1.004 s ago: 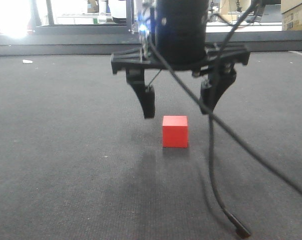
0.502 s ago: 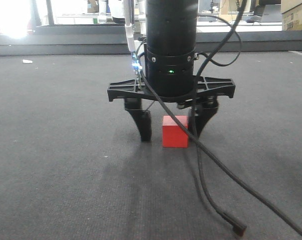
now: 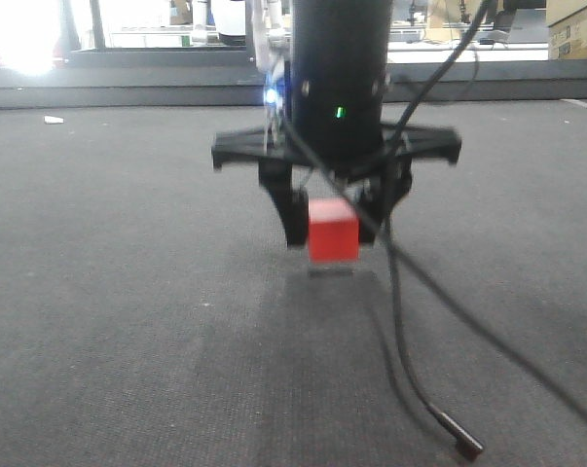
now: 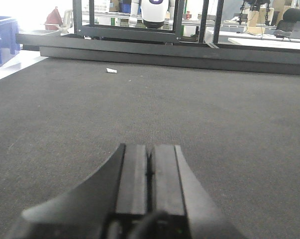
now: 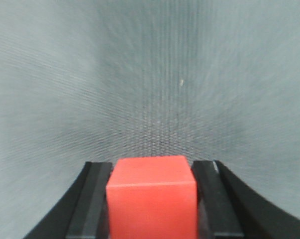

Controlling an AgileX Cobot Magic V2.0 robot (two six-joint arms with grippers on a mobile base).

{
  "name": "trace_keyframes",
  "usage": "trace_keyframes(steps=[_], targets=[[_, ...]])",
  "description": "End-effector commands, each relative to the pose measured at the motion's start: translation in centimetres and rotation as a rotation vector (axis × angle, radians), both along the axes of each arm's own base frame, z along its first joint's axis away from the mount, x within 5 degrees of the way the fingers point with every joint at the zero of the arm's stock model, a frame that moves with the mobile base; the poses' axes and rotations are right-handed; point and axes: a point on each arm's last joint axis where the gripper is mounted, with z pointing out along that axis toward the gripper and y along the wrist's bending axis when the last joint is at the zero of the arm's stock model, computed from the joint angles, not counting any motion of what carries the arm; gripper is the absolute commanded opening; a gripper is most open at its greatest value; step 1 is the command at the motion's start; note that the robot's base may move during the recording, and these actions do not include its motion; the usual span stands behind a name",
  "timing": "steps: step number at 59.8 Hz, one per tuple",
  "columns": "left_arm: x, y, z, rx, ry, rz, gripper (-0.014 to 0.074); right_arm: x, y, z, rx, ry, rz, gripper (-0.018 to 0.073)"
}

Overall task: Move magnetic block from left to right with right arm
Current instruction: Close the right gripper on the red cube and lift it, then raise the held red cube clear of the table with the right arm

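The magnetic block (image 3: pixel 333 231), a small red cube, hangs just above the dark grey mat, with its shadow on the mat beneath it. My right gripper (image 3: pixel 337 222) is shut on it, one black finger on each side, under the thick black right arm (image 3: pixel 339 88). In the right wrist view the magnetic block (image 5: pixel 151 199) fills the gap of the right gripper (image 5: pixel 152 169), pressed between both pads. My left gripper (image 4: pixel 150 149) is held well above bare mat, its pads together with nothing between them.
A black cable (image 3: pixel 410 360) trails from the right arm down to the mat, ending in a loose plug (image 3: pixel 465 445). A dark rail (image 3: pixel 98 92) bounds the far edge of the mat. A small white scrap (image 4: pixel 111 70) lies near it.
The right gripper came down around the block, shut on it, and has now lifted it a little off the mat and slightly to the left.
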Motion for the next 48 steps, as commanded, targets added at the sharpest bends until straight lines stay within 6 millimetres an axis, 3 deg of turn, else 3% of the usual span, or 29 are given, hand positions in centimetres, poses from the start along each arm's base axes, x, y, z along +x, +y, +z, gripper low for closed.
trace_keyframes(steps=[1,12,21,34,48], targets=[[-0.1,0.0,0.6,-0.011,-0.092,0.002,-0.0116,-0.3,-1.3,5.6,0.044,-0.164,0.063,0.0167],[-0.1,0.0,0.6,-0.011,-0.092,0.002,-0.0116,-1.8,-4.6,9.0,0.03,-0.247,0.134,0.0167],[-0.1,0.0,0.6,-0.011,-0.092,0.002,-0.0116,-3.8,-8.5,10.1,0.039,-0.303,0.149,0.0167],[-0.1,0.0,0.6,-0.011,-0.092,0.002,-0.0116,-8.0,-14.0,10.4,0.053,-0.397,0.18,0.0167],[-0.1,0.0,0.6,-0.011,-0.092,0.002,-0.0116,-13.3,-17.0,10.6,0.052,-0.52,0.224,0.0167]])
